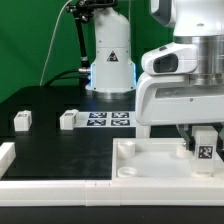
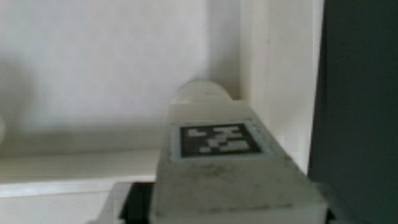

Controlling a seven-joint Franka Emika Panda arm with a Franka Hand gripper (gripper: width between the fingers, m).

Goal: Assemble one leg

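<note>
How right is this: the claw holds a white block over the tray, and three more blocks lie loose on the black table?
The count is right: the exterior view shows three loose blocks: one block beside the marker board, another block farther off, the third partly hidden behind the gripper at the board's right end. The claw does hold a fourth block over the tray.

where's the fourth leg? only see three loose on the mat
Exterior view's right: the leg is held between the jaws of the gripper, low over the right end of the tray.
</note>
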